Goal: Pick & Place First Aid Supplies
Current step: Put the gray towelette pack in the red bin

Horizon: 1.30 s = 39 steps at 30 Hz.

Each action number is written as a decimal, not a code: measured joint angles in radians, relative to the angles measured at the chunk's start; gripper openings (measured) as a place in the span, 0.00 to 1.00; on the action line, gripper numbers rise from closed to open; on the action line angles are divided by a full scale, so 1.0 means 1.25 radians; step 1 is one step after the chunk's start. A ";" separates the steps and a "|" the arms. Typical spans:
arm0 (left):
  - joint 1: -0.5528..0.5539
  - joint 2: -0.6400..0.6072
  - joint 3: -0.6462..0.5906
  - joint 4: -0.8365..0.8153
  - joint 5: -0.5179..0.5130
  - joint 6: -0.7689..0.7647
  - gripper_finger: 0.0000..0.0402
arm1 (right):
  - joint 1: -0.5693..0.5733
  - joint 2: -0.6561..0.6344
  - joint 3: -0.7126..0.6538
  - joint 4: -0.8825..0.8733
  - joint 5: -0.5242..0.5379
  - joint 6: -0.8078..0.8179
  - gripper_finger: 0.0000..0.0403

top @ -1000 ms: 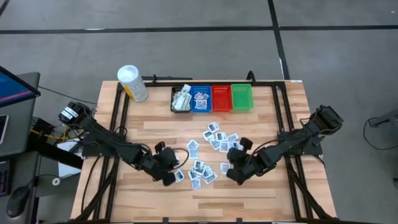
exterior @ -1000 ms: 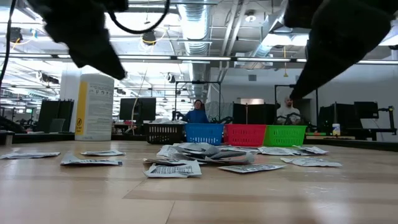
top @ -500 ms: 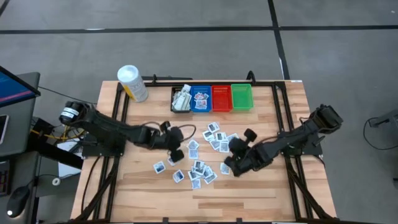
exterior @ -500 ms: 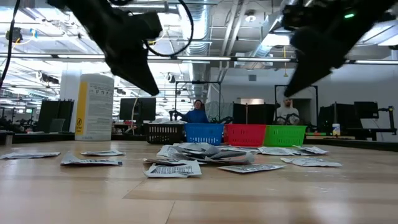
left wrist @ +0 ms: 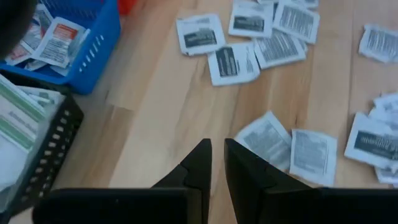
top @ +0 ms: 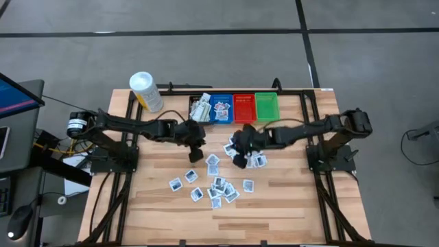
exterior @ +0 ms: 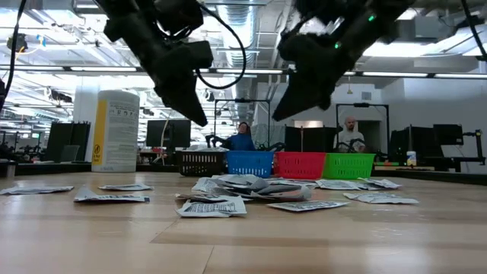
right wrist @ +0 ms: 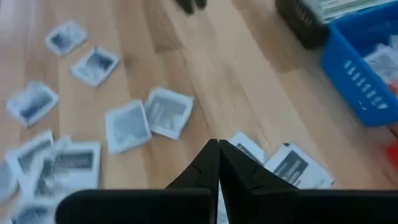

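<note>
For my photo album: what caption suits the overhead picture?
Two robot arms hover over first-aid packets scattered on a wooden table, near four bins.

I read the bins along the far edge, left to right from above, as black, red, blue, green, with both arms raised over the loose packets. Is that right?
Not quite: blue and red are swapped. The high view shows black bin, blue bin, red bin, green bin. The rest holds: both arms are raised over the loose packets, as the low view confirms.
</note>
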 joint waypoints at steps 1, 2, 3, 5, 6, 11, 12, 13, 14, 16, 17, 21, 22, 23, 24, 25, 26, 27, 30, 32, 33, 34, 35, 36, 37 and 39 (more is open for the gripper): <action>0.009 0.000 0.000 0.006 0.006 0.001 0.11 | -0.024 0.000 0.000 -0.012 -0.037 -0.037 0.00; 0.018 0.000 0.000 0.011 0.007 0.001 0.11 | -0.045 0.001 0.000 -0.027 -0.061 -0.073 0.00; 0.028 0.000 0.000 0.017 0.007 0.004 0.11 | -0.065 0.003 0.000 -0.040 -0.068 -0.105 0.00; 0.048 0.000 0.000 0.029 0.009 0.015 0.11 | -0.099 0.005 -0.001 -0.069 -0.069 -0.160 0.00; 0.059 0.000 0.000 0.031 0.008 0.015 0.11 | -0.115 0.005 -0.002 -0.076 -0.071 -0.180 0.00; 0.104 -0.015 -0.010 0.026 0.019 0.010 0.11 | -0.153 0.005 -0.002 -0.084 -0.078 -0.276 0.00; 0.115 -0.027 -0.016 0.024 0.022 0.004 0.11 | -0.153 0.005 -0.002 -0.084 -0.079 -0.291 0.00; 0.124 -0.042 -0.023 0.028 0.022 -0.004 0.11 | -0.152 0.005 -0.002 -0.083 -0.079 -0.304 0.00; 0.135 -0.057 -0.032 0.033 0.017 -0.006 0.11 | -0.149 0.005 -0.002 -0.084 -0.082 -0.317 0.01; 0.152 -0.092 -0.055 0.040 -0.002 -0.007 0.11 | -0.144 0.008 -0.001 -0.087 -0.094 -0.347 0.02; 0.159 -0.109 -0.068 0.050 -0.002 -0.007 0.11 | -0.141 0.017 0.000 -0.083 -0.099 -0.361 0.04; 0.169 -0.183 -0.133 0.116 0.001 -0.014 0.11 | -0.137 0.058 0.000 -0.064 -0.100 -0.373 0.14; 0.169 -0.200 -0.151 0.133 0.001 -0.015 0.11 | -0.137 0.072 0.000 -0.059 -0.103 -0.373 0.17; 0.168 -0.215 -0.167 0.151 0.001 -0.019 0.11 | -0.137 0.087 0.000 -0.058 -0.107 -0.373 0.19; 0.166 -0.229 -0.184 0.169 0.001 -0.031 0.11 | -0.138 0.105 0.000 -0.046 -0.114 -0.373 0.22; 0.165 -0.243 -0.199 0.186 0.001 -0.045 0.11 | -0.137 0.122 0.001 -0.036 -0.118 -0.373 0.24; 0.165 -0.257 -0.212 0.198 0.003 -0.060 0.11 | -0.135 0.137 0.003 -0.035 -0.118 -0.373 0.25; 0.163 -0.266 -0.224 0.215 0.003 -0.074 0.11 | -0.132 0.150 0.007 -0.036 -0.118 -0.373 0.27; 0.161 -0.294 -0.258 0.237 0.003 -0.096 0.11 | -0.124 0.187 0.020 -0.028 -0.118 -0.373 0.30; 0.161 -0.305 -0.273 0.244 0.013 -0.099 0.11 | -0.123 0.205 0.026 -0.029 -0.118 -0.373 0.31; 0.161 -0.311 -0.280 0.244 0.019 -0.100 0.11 | -0.121 0.214 0.031 -0.014 -0.118 -0.372 0.32; 0.161 -0.313 -0.284 0.247 0.022 -0.102 0.11 | -0.119 0.218 0.032 -0.009 -0.118 -0.367 0.32; 0.158 -0.314 -0.288 0.251 0.022 -0.111 0.11 | -0.119 0.222 0.032 -0.007 -0.117 -0.366 0.32; 0.157 -0.316 -0.293 0.252 0.022 -0.118 0.11 | -0.119 0.227 0.032 -0.002 -0.118 -0.364 0.32; 0.156 -0.318 -0.299 0.252 0.022 -0.125 0.11 | -0.119 0.231 0.033 0.000 -0.118 -0.359 0.32; 0.152 -0.318 -0.305 0.259 0.022 -0.137 0.11 | -0.119 0.234 0.033 0.001 -0.118 -0.341 0.31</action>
